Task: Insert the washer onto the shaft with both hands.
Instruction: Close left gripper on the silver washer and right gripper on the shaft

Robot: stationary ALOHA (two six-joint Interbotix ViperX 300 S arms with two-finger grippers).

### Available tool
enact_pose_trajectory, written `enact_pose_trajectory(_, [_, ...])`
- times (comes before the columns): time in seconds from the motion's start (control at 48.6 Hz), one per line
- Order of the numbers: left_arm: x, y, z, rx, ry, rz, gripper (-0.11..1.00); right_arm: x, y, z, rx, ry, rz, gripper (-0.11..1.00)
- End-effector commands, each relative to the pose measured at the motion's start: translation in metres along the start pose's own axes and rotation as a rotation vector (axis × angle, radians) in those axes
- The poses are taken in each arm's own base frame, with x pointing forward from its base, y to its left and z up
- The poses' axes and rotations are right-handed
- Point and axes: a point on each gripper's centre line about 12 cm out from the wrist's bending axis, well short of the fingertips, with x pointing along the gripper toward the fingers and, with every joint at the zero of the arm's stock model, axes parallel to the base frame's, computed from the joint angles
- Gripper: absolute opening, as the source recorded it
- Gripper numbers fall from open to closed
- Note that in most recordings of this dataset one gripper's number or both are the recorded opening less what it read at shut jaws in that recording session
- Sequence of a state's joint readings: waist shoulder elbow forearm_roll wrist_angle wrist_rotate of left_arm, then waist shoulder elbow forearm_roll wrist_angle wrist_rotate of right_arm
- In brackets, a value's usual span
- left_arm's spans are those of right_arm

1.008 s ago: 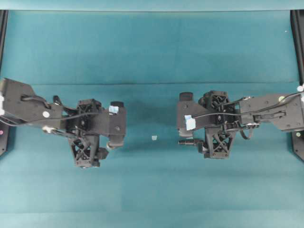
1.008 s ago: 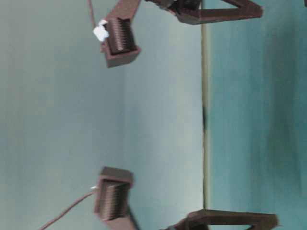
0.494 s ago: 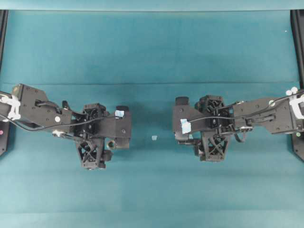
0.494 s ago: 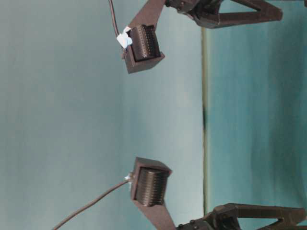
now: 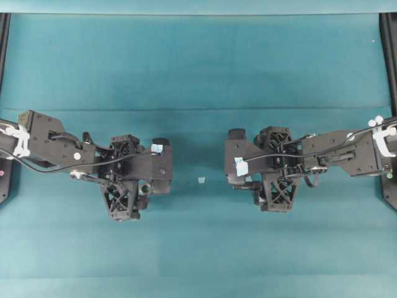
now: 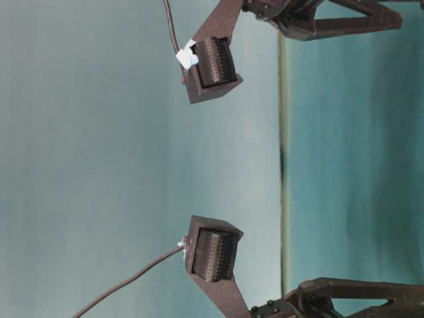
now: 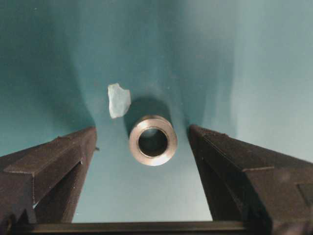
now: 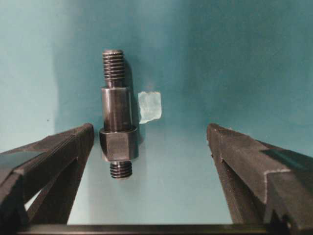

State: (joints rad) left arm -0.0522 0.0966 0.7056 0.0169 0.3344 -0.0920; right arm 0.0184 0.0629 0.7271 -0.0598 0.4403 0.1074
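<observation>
The washer [image 7: 152,140], a small grey-tan ring, stands on end on the teal mat with its hole facing up. My left gripper [image 7: 142,129] is open around it, one finger on each side, not touching. In the overhead view the washer [image 5: 144,187] peeks out beside the left gripper [image 5: 152,180]. The shaft [image 8: 116,132], a dark stepped rod with threaded ends, lies flat on the mat. My right gripper [image 8: 150,128] is open around it, and the shaft lies close to the left finger [image 8: 58,156]. In the overhead view the right gripper [image 5: 239,171] hides the shaft.
A pale tape scrap [image 7: 119,100] lies just beyond the washer, another [image 8: 149,106] beside the shaft, and a third [image 5: 201,180] on the mat between the two grippers. Black frame rails [image 5: 389,56] stand at the mat's side edges.
Both arms have tipped down and lowered their grippers over their parts. The grippers also came slightly towards each other. The shaft, seen beside the right gripper before, is now covered in the overhead view.
</observation>
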Motion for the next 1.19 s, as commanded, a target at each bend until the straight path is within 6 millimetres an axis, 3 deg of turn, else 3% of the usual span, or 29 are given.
enact_pose_trajectory(0.0, [0.0,-0.001,0.003,0.003,-0.012,-0.002,0.87,-0.002,0.002,0.002,0.008,-0.012,0.004,0.86])
enact_pose_trajectory(0.35, [0.0,-0.002,0.002,0.003,-0.011,-0.002,0.87,-0.002,0.003,0.002,0.004,-0.009,0.004,0.86])
enact_pose_trajectory(0.658, [0.0,-0.002,0.001,0.003,-0.009,-0.002,0.87,-0.001,0.019,-0.004,-0.039,0.002,0.02,0.86])
enact_pose_trajectory(1.173, [0.0,-0.002,0.001,0.001,-0.009,-0.002,0.87,0.001,0.011,-0.006,0.011,0.0,0.013,0.86])
